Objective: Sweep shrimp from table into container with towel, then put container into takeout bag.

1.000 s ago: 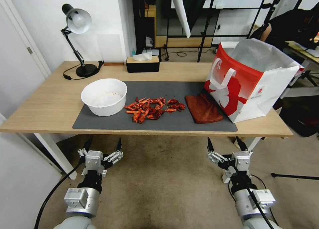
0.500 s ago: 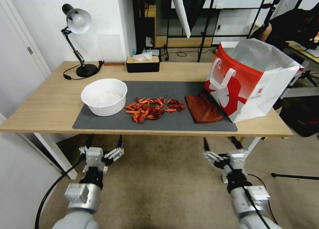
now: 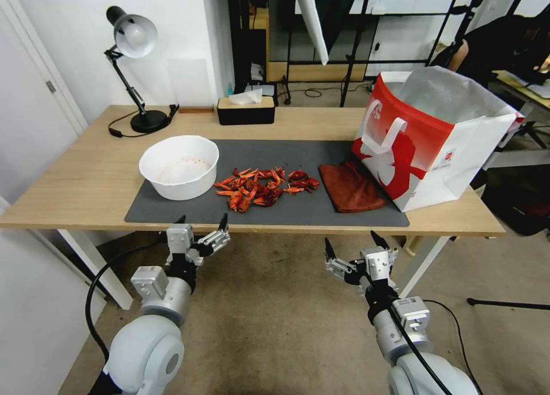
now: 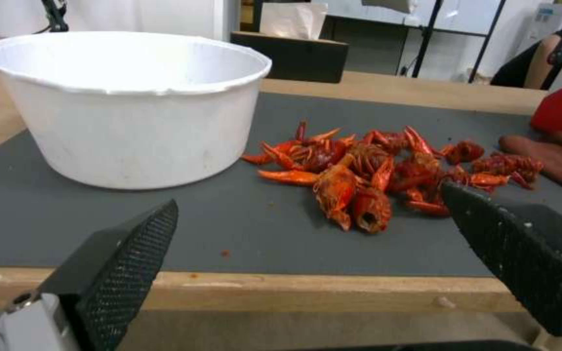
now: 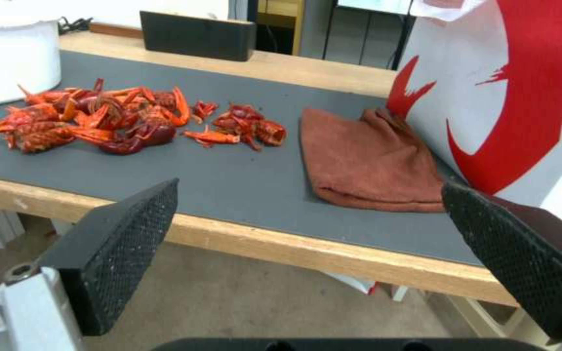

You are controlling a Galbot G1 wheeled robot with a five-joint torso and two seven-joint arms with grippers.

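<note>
Two spread claws, left claw [image 3: 202, 219] and right claw [image 3: 352, 246], below table [image 3: 74, 177] edge, grey mat [image 3: 286, 154], beige floor [image 3: 275, 315]

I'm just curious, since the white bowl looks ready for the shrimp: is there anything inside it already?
The container holds no shrimp; they lie beside it on the mat. From the head view, only faint reddish specks show on its floor. Its near inner wall is hidden.

Towel [image 5: 369, 163] lies between shrimp [image 5: 118, 122] and takeout bag [image 5: 515, 97] (touching it); fingers [image 5: 125, 243] spread.
</note>
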